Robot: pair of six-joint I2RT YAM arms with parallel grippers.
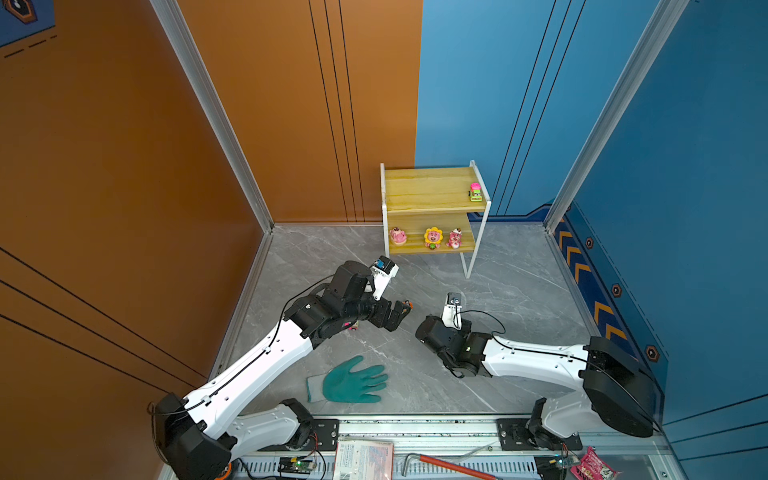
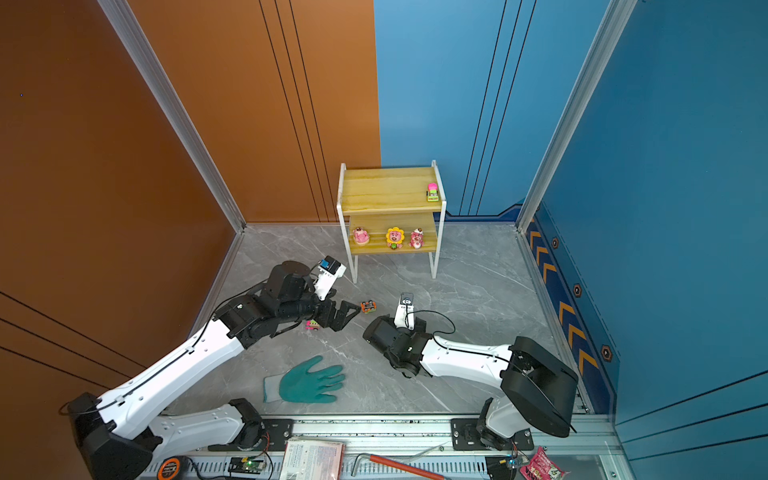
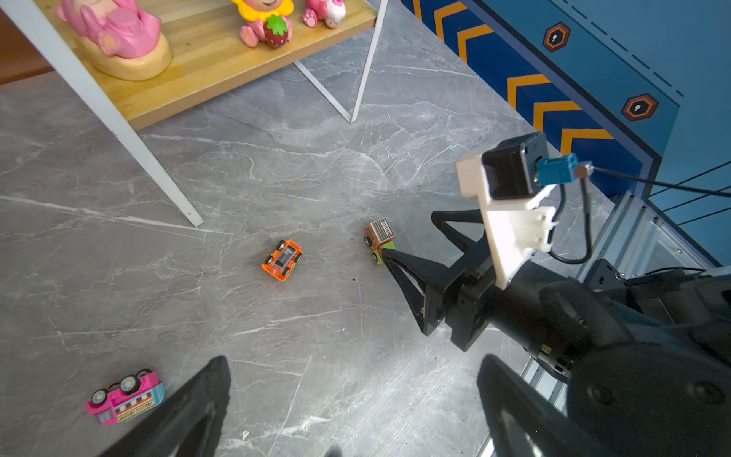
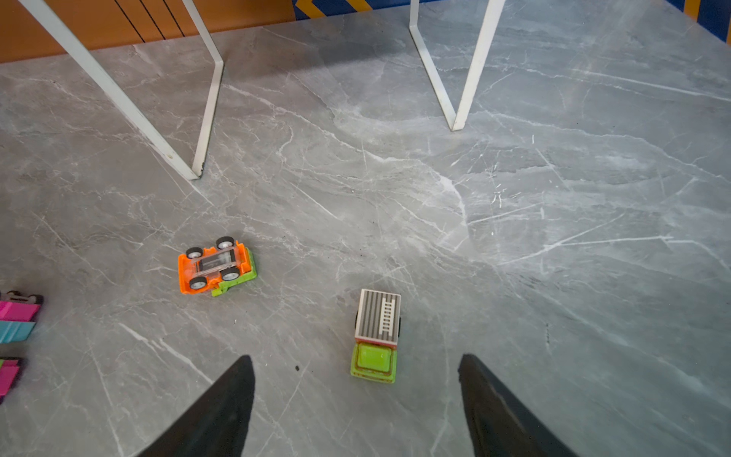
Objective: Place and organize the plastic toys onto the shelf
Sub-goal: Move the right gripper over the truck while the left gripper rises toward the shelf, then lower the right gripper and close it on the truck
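Observation:
The shelf stands at the back. Three pink bear figurines, the middle one with yellow petals, sit on its lower board, and a pink-and-green car is on its top board. On the floor an orange car lies wheels up, and a pink car is overturned. A green truck with a striped roof stands upright. My right gripper is open, the truck's cab just inside its fingertips. My left gripper is open and holds nothing, hovering beside the orange car.
A teal glove lies flat near the front. The shelf's white legs stand just beyond the cars. On the near side of the front rail lie a booklet and a red-handled wrench. Orange and blue walls enclose the floor.

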